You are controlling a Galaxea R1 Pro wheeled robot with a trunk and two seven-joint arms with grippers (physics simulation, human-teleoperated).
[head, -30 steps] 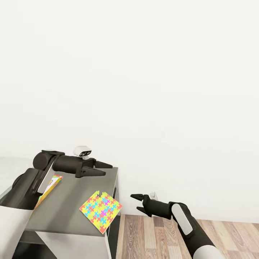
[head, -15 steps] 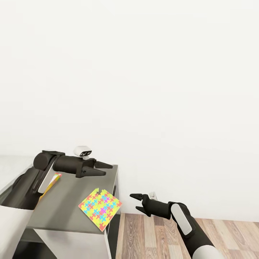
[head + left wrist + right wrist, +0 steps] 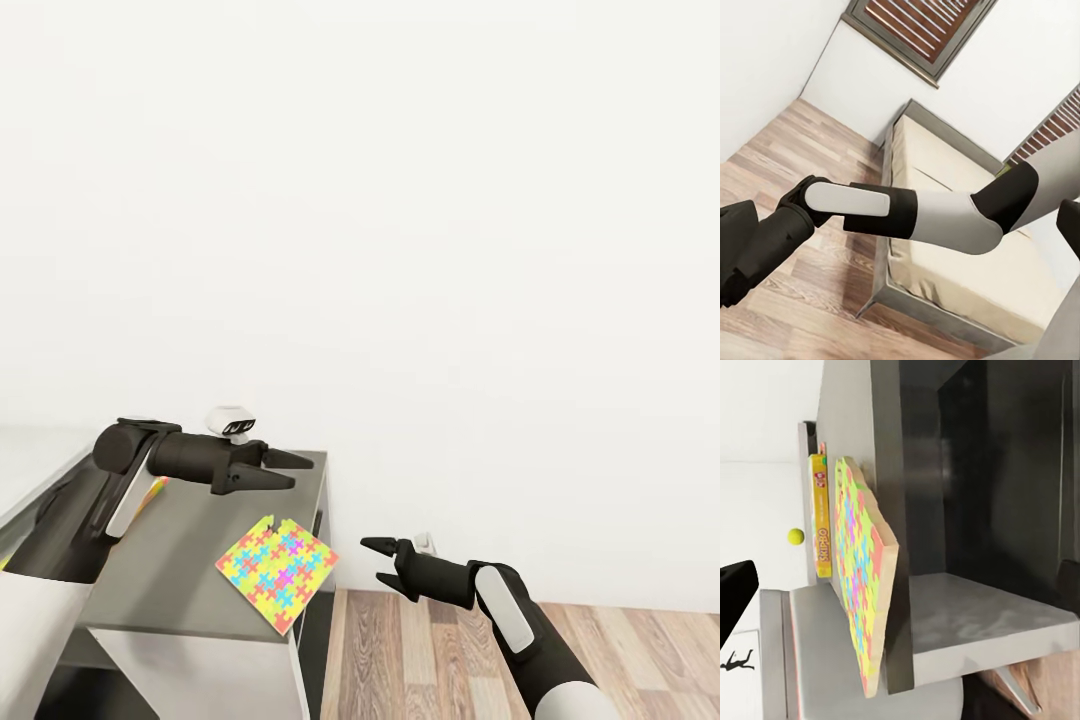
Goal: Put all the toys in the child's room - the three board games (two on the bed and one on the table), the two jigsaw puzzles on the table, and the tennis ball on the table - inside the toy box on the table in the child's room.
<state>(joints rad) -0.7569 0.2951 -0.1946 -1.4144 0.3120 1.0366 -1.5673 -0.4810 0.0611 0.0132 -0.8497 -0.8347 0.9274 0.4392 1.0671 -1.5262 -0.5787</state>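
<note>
Left gripper [image 3: 286, 469] hovered open and empty over the dark cabinet top [image 3: 180, 570], jaws spread; right gripper [image 3: 379, 563] hung open and empty beside the cabinet, above the wood floor [image 3: 600, 660]. A jigsaw puzzle [image 3: 276, 572] lay flat at the cabinet's front corner, overhanging the edge. Behind the left arm a yellow edge [image 3: 152, 493], probably a board game, sat on the top, and the right wrist view caught the tennis ball [image 3: 796, 536] farther back.

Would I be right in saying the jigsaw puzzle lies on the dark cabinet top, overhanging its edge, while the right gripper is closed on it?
Not quite. In the head view the right gripper is open and empty, off the cabinet's end above the wood floor. The jigsaw puzzle does lie on the dark cabinet top, overhanging its edge.
</note>
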